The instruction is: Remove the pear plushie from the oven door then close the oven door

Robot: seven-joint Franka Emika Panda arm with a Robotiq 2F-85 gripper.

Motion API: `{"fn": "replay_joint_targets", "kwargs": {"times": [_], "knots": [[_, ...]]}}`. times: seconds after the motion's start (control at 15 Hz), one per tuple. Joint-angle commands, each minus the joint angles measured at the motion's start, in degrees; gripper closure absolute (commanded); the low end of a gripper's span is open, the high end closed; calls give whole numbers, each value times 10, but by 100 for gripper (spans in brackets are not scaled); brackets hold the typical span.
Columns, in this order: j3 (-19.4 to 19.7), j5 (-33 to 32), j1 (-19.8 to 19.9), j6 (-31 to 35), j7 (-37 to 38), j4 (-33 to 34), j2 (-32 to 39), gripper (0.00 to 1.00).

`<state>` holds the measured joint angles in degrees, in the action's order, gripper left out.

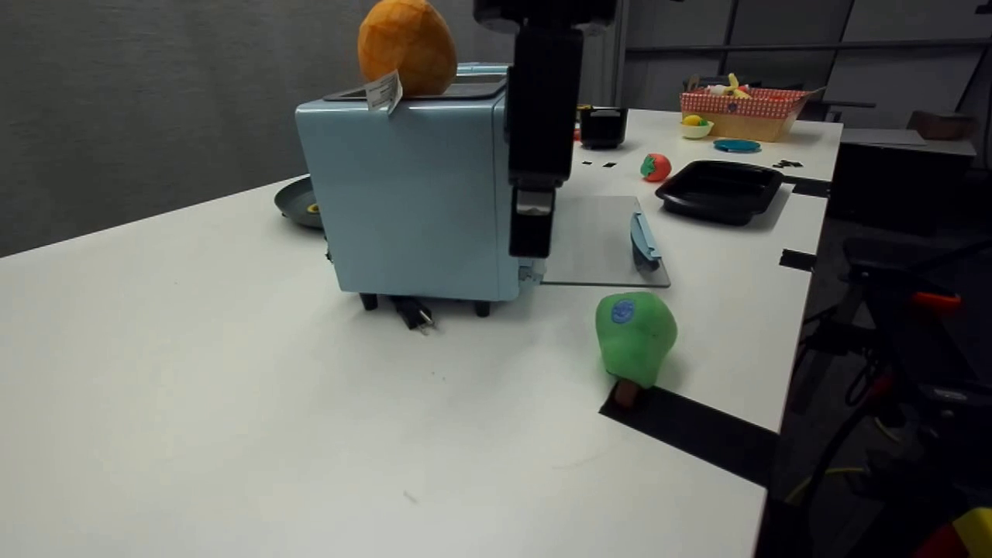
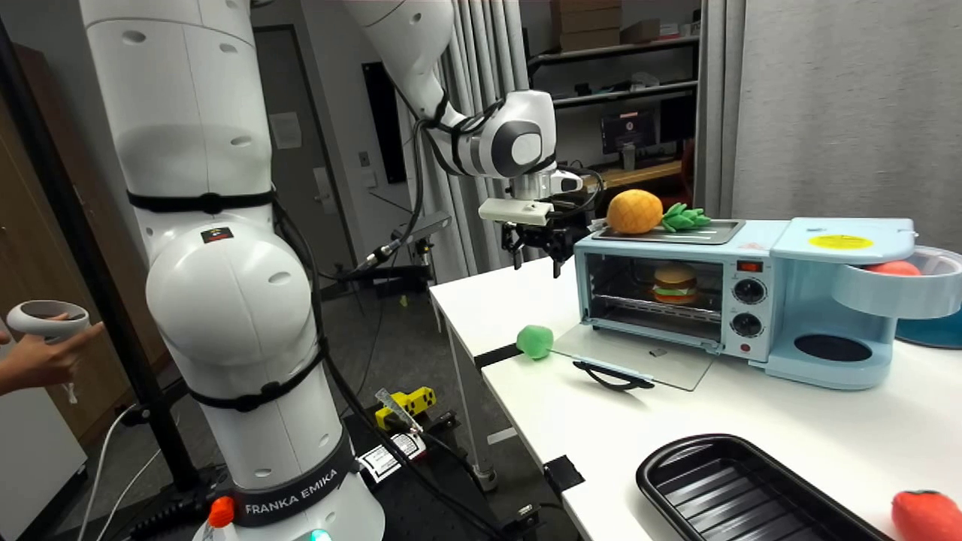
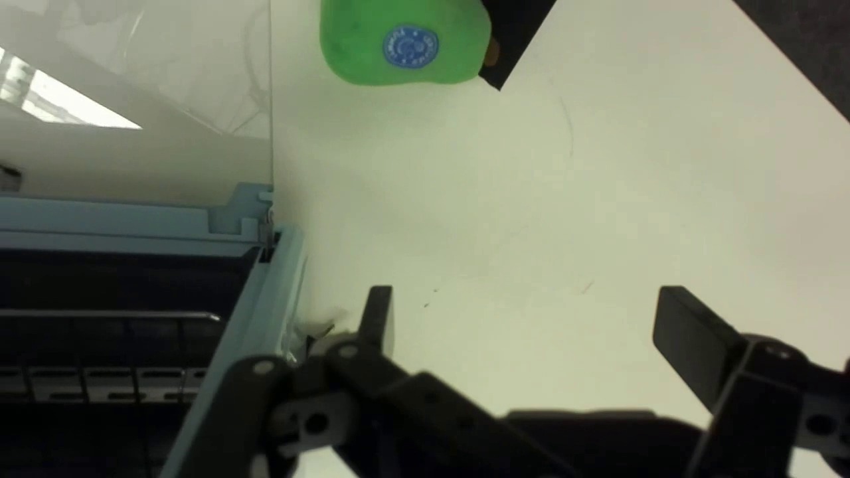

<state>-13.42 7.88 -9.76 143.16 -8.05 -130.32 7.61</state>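
Bright green, rounded cloth pear plushie [image 1: 637, 337] on the white bench [image 1: 232, 426], well apart from the jaws.
The black two-fingered gripper [image 3: 524, 325] hangs beside the light-blue boxy oven [image 1: 411, 201], its jaws spread wide over the bench; in the wrist view the pear plushie sits beyond them, cut off by the upper edge. It lies on its side just beside the lowered oven door [image 2: 624, 349], a flat transparent panel with a dark curved handle [image 2: 612, 385] (a strip of bench shows between them). The pear plushie looks plump and smooth, with a round, lettered blue patch [image 3: 410, 46] and a short brown stem [image 1: 626, 394] on a black tape strip [image 1: 701, 434].
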Motion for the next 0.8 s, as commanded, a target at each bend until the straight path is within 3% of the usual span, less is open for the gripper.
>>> {"fn": "replay_joint_targets", "kwargs": {"times": [0.0,0.73], "knots": [[24,-19,9,0,23,-46,-33,0],[73,-24,34,5,43,-127,-64,0]]}}
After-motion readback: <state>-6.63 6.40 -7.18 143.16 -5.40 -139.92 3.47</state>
